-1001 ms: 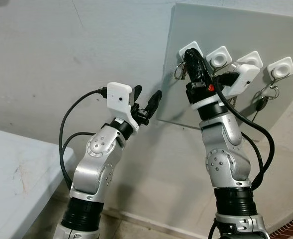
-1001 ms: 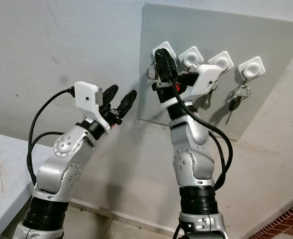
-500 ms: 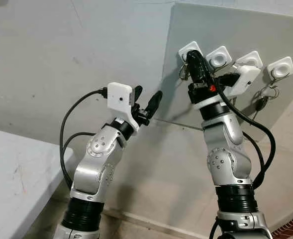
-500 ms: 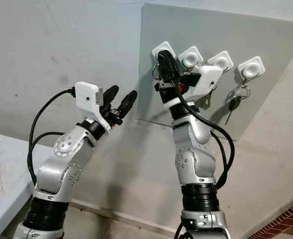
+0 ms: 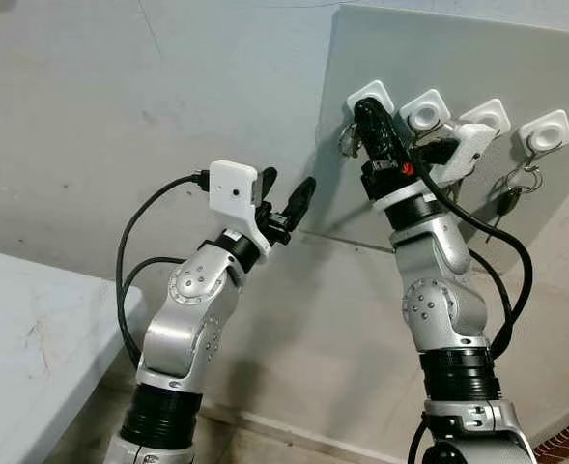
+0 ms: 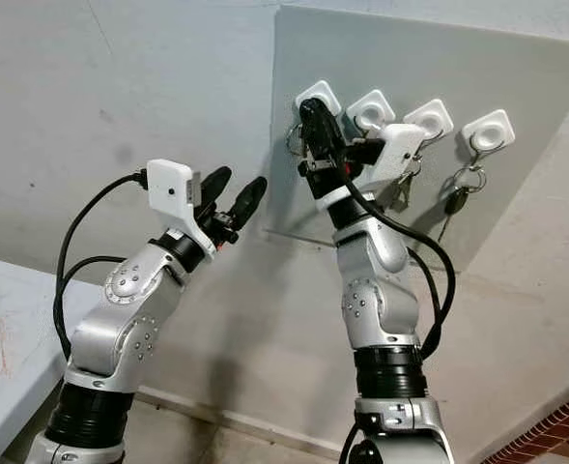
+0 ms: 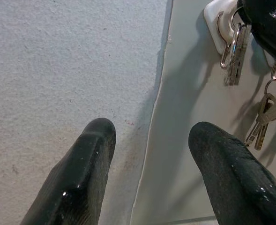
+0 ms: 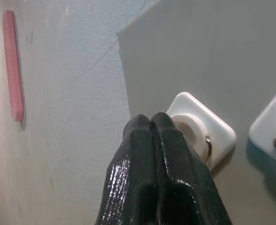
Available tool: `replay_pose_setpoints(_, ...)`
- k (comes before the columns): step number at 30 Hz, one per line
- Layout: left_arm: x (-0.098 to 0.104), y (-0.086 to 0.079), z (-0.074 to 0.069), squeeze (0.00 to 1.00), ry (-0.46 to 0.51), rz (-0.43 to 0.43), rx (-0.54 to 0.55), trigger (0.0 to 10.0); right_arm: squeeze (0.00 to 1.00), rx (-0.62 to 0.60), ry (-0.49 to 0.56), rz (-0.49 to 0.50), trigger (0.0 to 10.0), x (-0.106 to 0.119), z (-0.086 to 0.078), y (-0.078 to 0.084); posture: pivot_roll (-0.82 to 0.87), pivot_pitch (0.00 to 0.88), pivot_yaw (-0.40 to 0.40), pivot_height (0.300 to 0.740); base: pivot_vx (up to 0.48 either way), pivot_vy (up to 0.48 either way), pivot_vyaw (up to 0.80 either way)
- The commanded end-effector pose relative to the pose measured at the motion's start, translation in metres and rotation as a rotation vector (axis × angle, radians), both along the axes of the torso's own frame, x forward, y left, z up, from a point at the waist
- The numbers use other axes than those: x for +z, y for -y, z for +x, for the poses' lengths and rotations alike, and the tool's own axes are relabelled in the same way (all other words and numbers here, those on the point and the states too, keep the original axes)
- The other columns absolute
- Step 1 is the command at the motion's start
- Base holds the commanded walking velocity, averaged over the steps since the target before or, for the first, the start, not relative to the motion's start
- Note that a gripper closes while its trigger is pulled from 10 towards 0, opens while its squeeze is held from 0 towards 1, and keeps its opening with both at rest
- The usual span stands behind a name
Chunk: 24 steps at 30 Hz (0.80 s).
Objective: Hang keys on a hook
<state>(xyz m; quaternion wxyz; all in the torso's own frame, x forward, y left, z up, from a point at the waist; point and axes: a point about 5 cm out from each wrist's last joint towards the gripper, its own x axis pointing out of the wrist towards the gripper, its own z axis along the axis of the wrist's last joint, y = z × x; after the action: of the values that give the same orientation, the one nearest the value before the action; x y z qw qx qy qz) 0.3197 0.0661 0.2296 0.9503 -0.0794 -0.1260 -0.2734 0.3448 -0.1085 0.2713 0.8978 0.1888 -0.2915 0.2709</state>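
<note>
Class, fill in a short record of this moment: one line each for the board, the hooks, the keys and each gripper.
board: grey panel on the wall
hooks: four white square hooks in a row, leftmost hook
keys: a bunch hangs on the leftmost hook; another set on the rightmost
right gripper: fingers shut, tips at the leftmost hook
left gripper: fingers open, raised beside the board's edge

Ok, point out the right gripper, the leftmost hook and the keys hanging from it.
right gripper (image 8: 150, 123): right wrist view, tips of its shut fingers.
leftmost hook (image 8: 224, 133): right wrist view, white base plate corner.
keys (image 7: 236, 54): left wrist view, blades of the hanging bunch.
</note>
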Motion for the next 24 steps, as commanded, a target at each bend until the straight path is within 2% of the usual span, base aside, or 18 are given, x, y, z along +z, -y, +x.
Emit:
replay_pose_setpoints(1,0.007,0.001,-0.001,0.00,0.021,-0.009,-0.003,10.0,0.00,0.006,0.029,-0.010,10.0,0.007,0.001,0.001,0.00,0.000,-0.055,0.740,0.000,0.000,0.00)
replay_pose_setpoints(12,0.007,0.001,-0.001,0.00,0.018,-0.016,-0.002,10.0,0.00,0.026,0.037,-0.136,10.0,0.003,0.003,-0.001,-0.01,0.000,-0.058,0.740,0.000,0.000,0.00)
replay_pose_setpoints(15,0.008,0.001,-0.001,0.00,0.016,-0.024,-0.002,10.0,0.00,0.037,0.037,-0.214,10.0,-0.003,0.003,-0.002,-0.01,0.002,-0.057,0.740,0.000,0.000,0.00)
replay_pose_setpoints(24,0.008,0.001,-0.001,0.00,0.012,-0.031,-0.003,10.0,0.00,0.045,0.029,-0.265,10.0,-0.011,0.002,-0.004,-0.01,0.002,-0.053,0.740,0.000,0.000,0.00)
